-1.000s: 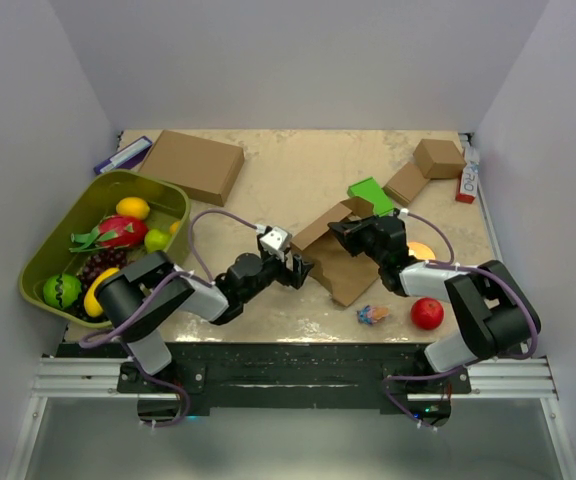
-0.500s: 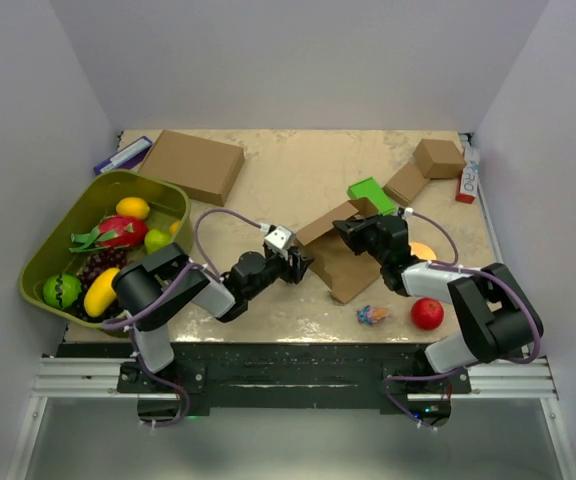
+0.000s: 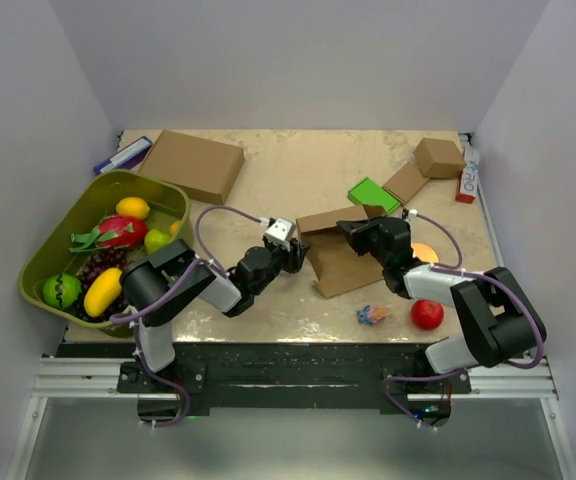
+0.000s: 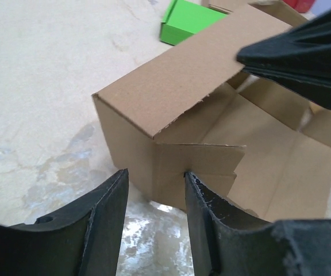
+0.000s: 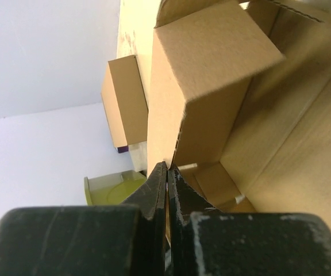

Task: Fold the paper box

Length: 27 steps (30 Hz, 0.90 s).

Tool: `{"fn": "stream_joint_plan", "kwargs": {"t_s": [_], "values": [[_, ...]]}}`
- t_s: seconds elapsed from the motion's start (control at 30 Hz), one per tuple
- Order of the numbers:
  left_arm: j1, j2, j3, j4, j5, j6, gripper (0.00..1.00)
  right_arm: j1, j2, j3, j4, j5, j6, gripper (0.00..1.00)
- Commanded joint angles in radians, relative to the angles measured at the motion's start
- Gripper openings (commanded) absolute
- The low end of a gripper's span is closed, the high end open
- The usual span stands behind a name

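Here, creased brown cardboard paper box [image 3: 338, 266]

Beige marbled table [image 3: 298, 180], paper box [image 3: 340, 268], green fruit bin [image 3: 53, 235], large brown box [image 3: 193, 165], red ball [image 3: 427, 313]

Both arms are matte black with pale grey link sections. The left arm [image 3: 168, 282] and right arm [image 3: 488, 312] each carry a lilac cable [image 3: 218, 213]. A small white block [image 3: 279, 234] marks the left wrist. The left gripper [image 4: 155, 174] has black, wedge-shaped fingers [image 4: 105, 218] with rough inner edges.
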Motion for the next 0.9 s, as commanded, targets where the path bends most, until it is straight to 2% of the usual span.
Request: {"fn": "stream_joint_plan", "kwargs": {"t_s": [0.0, 0.07, 0.17, 0.2, 0.3, 0.57, 0.87], "values": [[0.022, -0.001, 0.058, 0.02, -0.124, 0.001, 0.49, 0.031, 0.013, -0.031, -0.105, -0.111, -0.043, 0.0], [0.023, 0.002, 0.058, 0.028, -0.111, 0.009, 0.51, 0.029, 0.014, -0.029, -0.108, -0.11, -0.047, 0.0], [0.031, 0.015, 0.038, 0.121, 0.012, 0.062, 0.66, 0.029, 0.014, -0.026, -0.113, -0.111, -0.051, 0.0], [0.043, 0.018, 0.031, 0.144, 0.097, 0.078, 0.73, 0.031, 0.014, -0.026, -0.114, -0.113, -0.051, 0.0], [0.083, 0.032, 0.041, 0.126, 0.202, 0.069, 0.79, 0.031, 0.014, -0.024, -0.12, -0.117, -0.057, 0.0], [0.177, 0.056, 0.04, 0.178, 0.475, 0.055, 0.84, 0.029, 0.014, -0.015, -0.128, -0.157, -0.065, 0.0], [0.188, 0.045, 0.05, 0.123, 0.534, 0.098, 0.88, 0.031, -0.058, 0.035, -0.231, -0.159, -0.07, 0.0]]}}
